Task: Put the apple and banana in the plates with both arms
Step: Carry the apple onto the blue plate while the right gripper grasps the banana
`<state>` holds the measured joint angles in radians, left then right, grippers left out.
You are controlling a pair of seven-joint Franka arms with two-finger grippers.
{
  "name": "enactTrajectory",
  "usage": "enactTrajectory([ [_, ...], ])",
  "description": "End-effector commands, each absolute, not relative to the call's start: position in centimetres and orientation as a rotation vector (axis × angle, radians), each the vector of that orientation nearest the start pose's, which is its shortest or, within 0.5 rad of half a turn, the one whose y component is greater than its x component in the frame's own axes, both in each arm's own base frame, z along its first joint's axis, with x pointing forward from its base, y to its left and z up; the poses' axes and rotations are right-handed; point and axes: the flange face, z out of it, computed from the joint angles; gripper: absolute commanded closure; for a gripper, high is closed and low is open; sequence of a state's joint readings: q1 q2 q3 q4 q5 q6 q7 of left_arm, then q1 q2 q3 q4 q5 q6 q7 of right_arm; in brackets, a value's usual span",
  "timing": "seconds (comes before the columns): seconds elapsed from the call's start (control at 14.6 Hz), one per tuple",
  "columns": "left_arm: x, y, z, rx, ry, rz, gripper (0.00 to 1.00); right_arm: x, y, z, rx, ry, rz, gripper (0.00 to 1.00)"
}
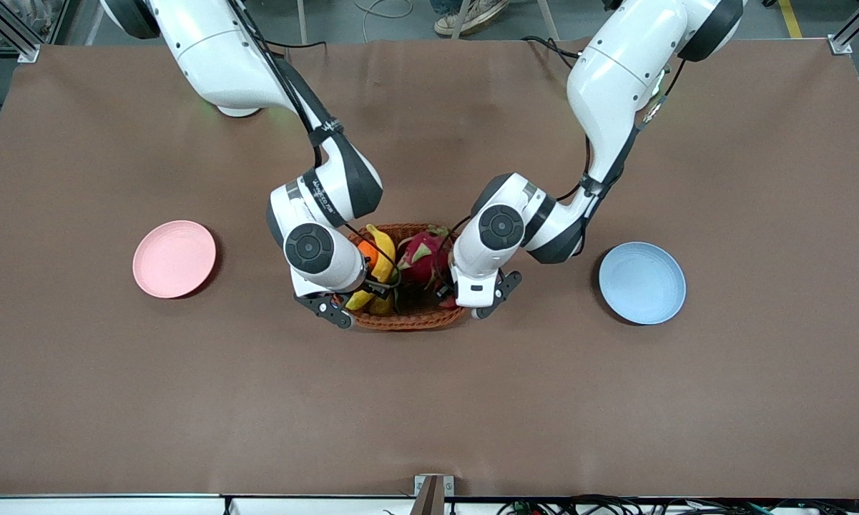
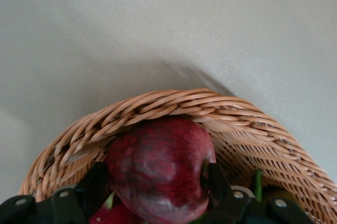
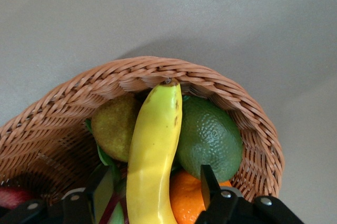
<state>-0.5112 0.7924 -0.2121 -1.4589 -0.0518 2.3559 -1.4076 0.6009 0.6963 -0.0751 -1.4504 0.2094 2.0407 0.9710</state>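
Both arms are down in the wicker basket (image 1: 408, 318) at the middle of the table, and neither fruit is out yet. The pink plate (image 1: 174, 258) sits bare toward the right arm's end of the table, and the blue plate (image 1: 642, 282) sits bare toward the left arm's end. So nothing is delivered; both placements are still to come.

In the left wrist view, the left gripper (image 2: 155, 192) has its fingers spread around the apple (image 2: 158, 168), one black finger on each flank. They look to be touching or very nearly touching the skin, but I cannot tell whether the squeeze is on. The apple rests against the basket's woven rim at the left arm's end of the basket, beside the dragon fruit (image 1: 423, 256).

In the right wrist view, the right gripper (image 3: 152, 192) straddles the banana (image 3: 152, 166), with its fingers open wider than the fruit and a gap showing on one side. The banana lies on the pile with a lime (image 3: 210, 137), an orange (image 3: 187, 203) and a brownish pear-like fruit (image 3: 116, 126) around it, its tip against the rim.

I'd call this the grasp stage: close, lift, carry out to the plates.
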Motion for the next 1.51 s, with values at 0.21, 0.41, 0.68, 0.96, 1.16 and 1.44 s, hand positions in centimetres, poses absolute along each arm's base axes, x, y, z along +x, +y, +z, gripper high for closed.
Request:
enactTrajectory([
  [0.21,57.8,-45.8,29.8,-3.086,-1.306,0.124,0.88,60.2,38.5,25.5,-2.951,0.863,0.289,0.27],
  [0.41,58.6,-43.6,34.7,-3.07,-1.31,0.072,0.89,60.0,38.8,25.4,-2.948,0.859,0.291,0.27],
  [0.68,61.1,-36.5,38.6,-3.028,-1.174,0.057,0.89,59.8,39.1,25.0,-2.953,0.852,0.297,0.32],
  [0.96,62.8,-27.6,38.0,-2.975,-0.876,0.122,0.89,59.8,39.2,24.9,-2.952,0.851,0.291,0.37],
  [1.16,63.8,-18.8,34.4,-2.939,-0.709,0.202,0.89,59.9,39.2,24.5,-2.949,0.854,0.281,0.41],
  [1.44,63.2,-10.9,28.3,-2.952,-0.58,0.307,0.88,59.8,39.2,24.4,-2.948,0.854,0.285,0.43],
])
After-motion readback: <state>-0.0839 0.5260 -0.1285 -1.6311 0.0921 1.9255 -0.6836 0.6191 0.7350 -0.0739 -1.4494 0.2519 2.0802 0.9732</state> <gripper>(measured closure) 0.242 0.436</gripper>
